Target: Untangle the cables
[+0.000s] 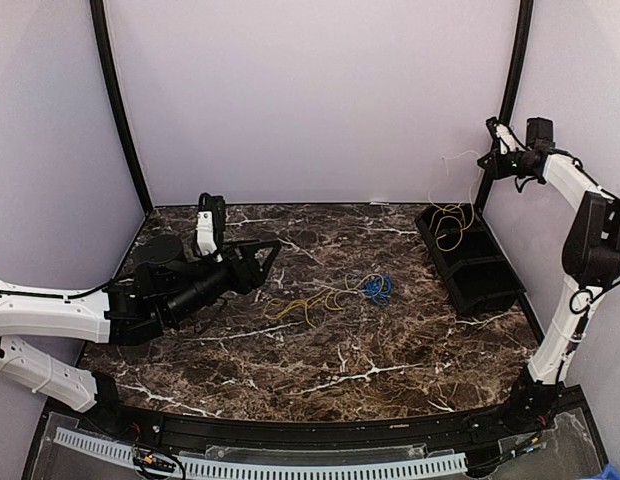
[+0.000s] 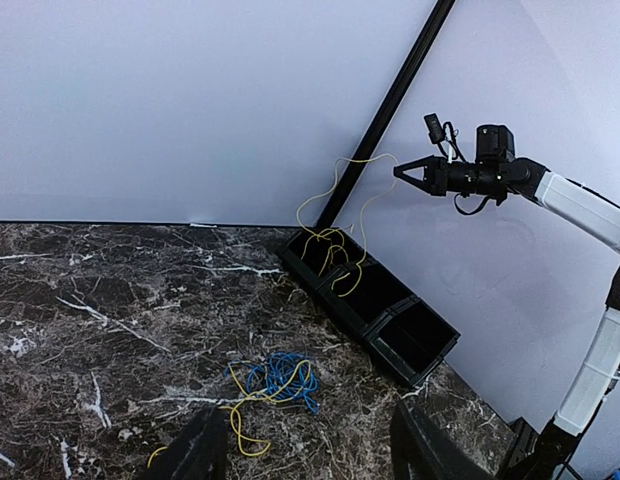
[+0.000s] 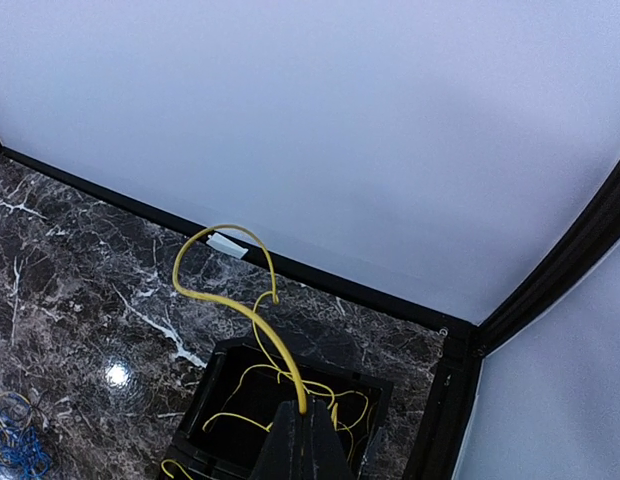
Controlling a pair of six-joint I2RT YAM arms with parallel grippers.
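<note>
Aloft, right hand pinching yellow cable, left hand also high, agape.

The top external view looks down from above and behind the arm bases, far enough back to frame the whole table. The left wrist view sits high, facing ahead past the left gripper toward the black tray and the raised right gripper. The right wrist view, high up, looks slantingly down past its own fingertips into that tray (all three views share it, along with the yellow cable).
</note>
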